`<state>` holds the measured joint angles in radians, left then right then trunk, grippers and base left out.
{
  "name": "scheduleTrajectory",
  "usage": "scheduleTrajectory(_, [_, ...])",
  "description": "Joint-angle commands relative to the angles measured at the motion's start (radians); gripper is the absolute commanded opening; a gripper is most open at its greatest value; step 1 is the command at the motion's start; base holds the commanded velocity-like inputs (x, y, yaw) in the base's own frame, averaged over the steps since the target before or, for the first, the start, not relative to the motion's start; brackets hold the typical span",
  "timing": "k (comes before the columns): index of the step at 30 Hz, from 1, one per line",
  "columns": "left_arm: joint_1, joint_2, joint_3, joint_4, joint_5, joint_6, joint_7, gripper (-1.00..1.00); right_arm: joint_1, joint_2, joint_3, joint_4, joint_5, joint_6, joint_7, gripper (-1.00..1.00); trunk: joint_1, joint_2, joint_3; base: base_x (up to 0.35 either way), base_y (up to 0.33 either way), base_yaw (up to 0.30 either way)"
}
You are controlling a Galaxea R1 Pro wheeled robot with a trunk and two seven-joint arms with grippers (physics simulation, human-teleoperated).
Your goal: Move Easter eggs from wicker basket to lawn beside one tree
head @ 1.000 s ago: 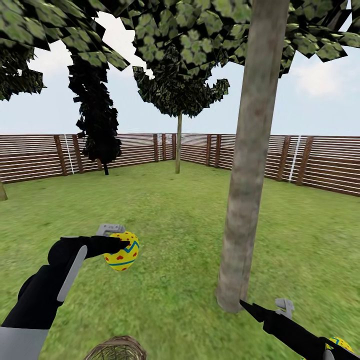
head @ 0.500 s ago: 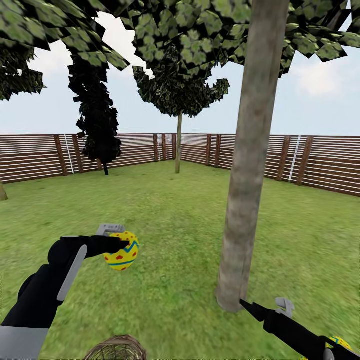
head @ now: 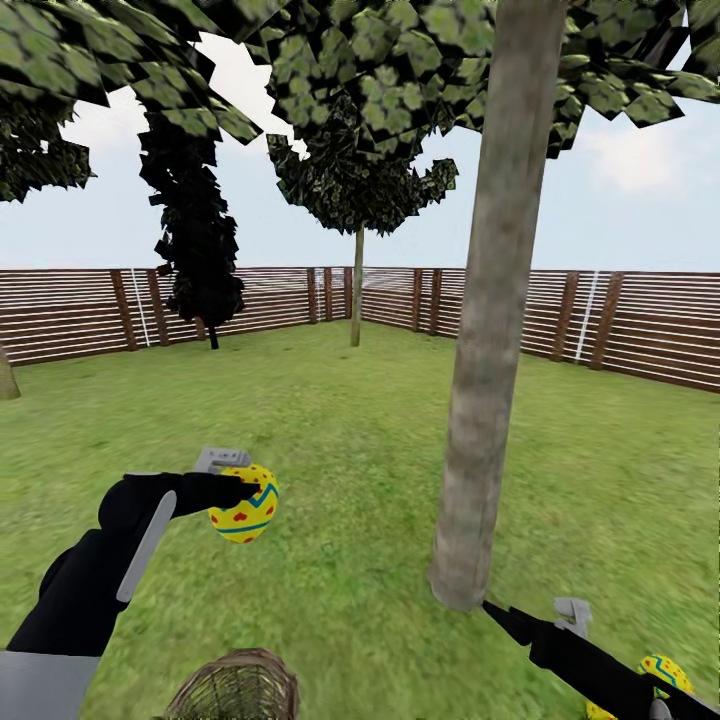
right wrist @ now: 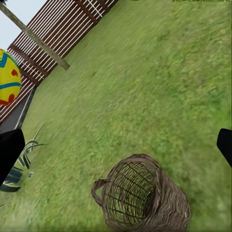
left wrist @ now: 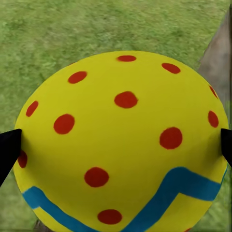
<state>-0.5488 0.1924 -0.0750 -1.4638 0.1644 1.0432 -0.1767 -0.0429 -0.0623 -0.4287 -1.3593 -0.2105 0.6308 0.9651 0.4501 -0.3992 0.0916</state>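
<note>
The view has shifted slightly back from the tree — the left gripper stays clamped on a zigzag-banded egg, ready for placing; the right gripper is spread apart, empty.

The tree stands on the lawn, right of centre and near the robot. Left of its trunk, the left gripper holds an egg above the grass. The basket lies on the lawn below that egg, nearest the robot. A second egg is at the right arm, right of the trunk's foot. The fence runs behind, with more trees before it.
</note>
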Motion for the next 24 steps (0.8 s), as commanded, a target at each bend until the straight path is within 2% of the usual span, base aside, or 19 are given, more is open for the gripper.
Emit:
scheduleTrajectory(1, [0.000, -0.003, -0.001, 0.003, 0.003, 0.004, 0.002, -1.00, -0.004, -0.004, -0.001, 0.006, -0.008, 0.001, 0.002, 1.00, 0.000, -0.001, 0.000, -0.232, 0.000, 0.000])
scheduleTrajectory(4, [0.000, -0.006, -0.002, 0.005, 0.003, 0.004, 0.002, -1.00, -0.007, -0.007, -0.001, 0.023, -0.011, -0.016, 0.003, 1.00, 0.000, -0.001, 0.000, -0.249, 0.000, 0.000])
scheduleTrajectory(5, [0.000, -0.006, -0.002, 0.005, 0.003, 0.004, 0.002, -1.00, -0.007, -0.008, -0.001, 0.054, -0.011, -0.062, 0.003, 1.00, 0.000, -0.001, 0.000, -0.261, 0.000, 0.000])
scheduleTrajectory(24, [0.000, -0.007, -0.002, 0.005, 0.003, 0.004, 0.002, -1.00, -0.008, -0.010, -0.002, 0.057, -0.013, -0.062, 0.009, 1.00, 0.000, -0.001, 0.000, -0.294, 0.000, 0.000])
